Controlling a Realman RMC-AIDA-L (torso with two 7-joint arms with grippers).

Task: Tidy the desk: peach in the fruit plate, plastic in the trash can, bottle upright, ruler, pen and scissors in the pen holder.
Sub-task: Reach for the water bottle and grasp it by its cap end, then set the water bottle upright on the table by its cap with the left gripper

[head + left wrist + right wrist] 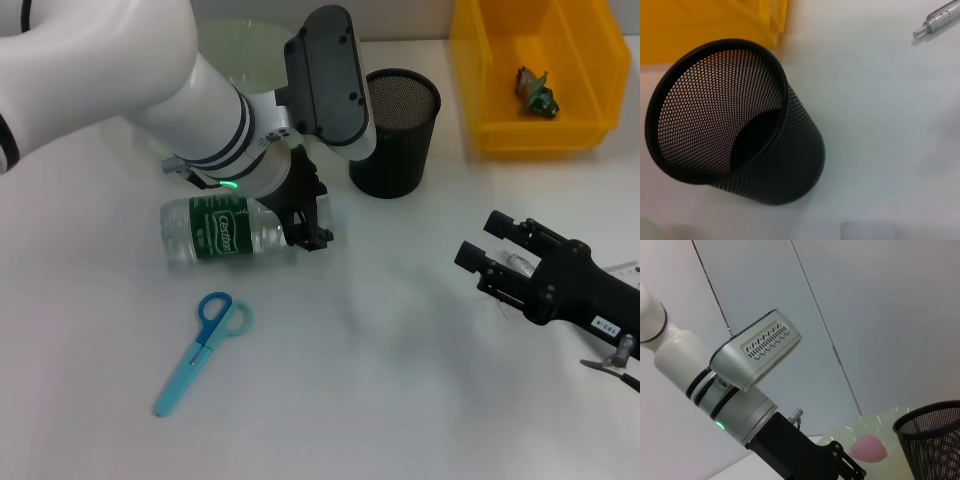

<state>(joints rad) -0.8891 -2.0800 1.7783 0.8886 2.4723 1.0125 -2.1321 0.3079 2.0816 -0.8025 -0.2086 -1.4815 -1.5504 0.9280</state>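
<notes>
Below, our left gripper (312, 232) is closing on the lying bottle (222, 230); our right gripper (490, 252) hovers spread open above the desk (380, 380).

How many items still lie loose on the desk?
4 visible: the bottle on its side at the left gripper, the scissors nearer the robot, the pen and the ruler by the right gripper. Arms may hide more.

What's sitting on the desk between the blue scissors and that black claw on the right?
Nothing: in the head view, only bare desk lies between the scissors and the right gripper.
</notes>
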